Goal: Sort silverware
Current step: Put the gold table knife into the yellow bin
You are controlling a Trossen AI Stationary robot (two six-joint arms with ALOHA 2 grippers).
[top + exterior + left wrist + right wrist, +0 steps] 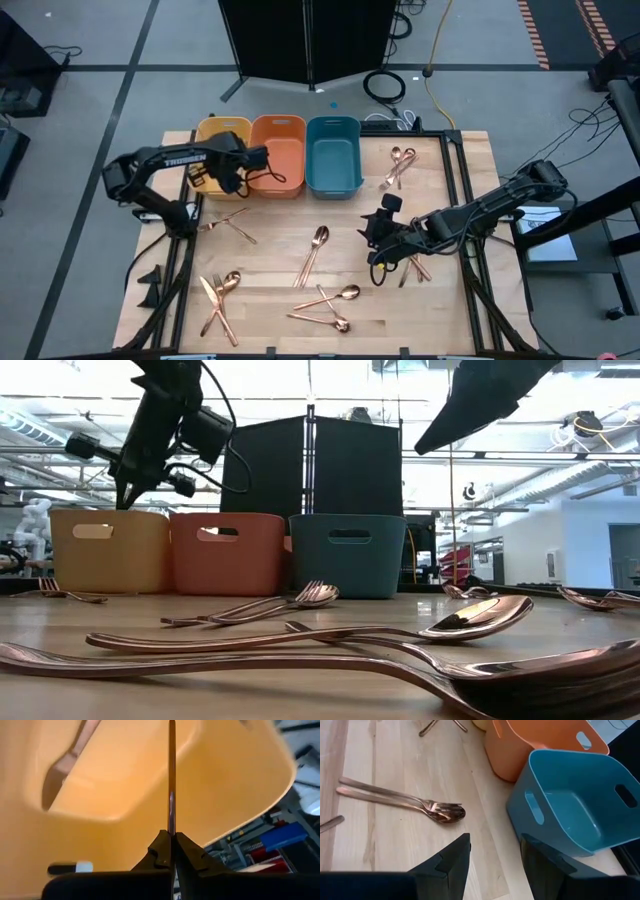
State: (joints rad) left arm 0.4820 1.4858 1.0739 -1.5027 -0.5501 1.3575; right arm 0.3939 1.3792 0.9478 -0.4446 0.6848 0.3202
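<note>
My left jaws (pixel 171 851) are clenched on a slim copper piece (pixel 171 785) of silverware, its thin edge running straight out ahead of them; whether it is a knife, fork or spoon I cannot tell. Just past its far end sits the yellow bin (pixel 150 775), and another copper piece (pixel 70 755) already lies inside it. From above, these jaws (pixel 222 176) hang over the yellow bin (pixel 222 130), with the orange bin (pixel 278 152) right beside them.

My right jaws (pixel 492 865) are released, with nothing between them, above the bare worktop (pixel 395 840). Ahead of them lie a fork and spoon (pixel 407 800) side by side, and next to them stands the teal bin (pixel 570 805), which looks empty. Seen from overhead, these jaws (pixel 378 237) hover near the middle of the worktop (pixel 270 270).

The remaining silverware (pixel 318 248) is scattered around both sets of jaws, in small crossed piles (pixel 218 298) and pairs (pixel 400 165).
</note>
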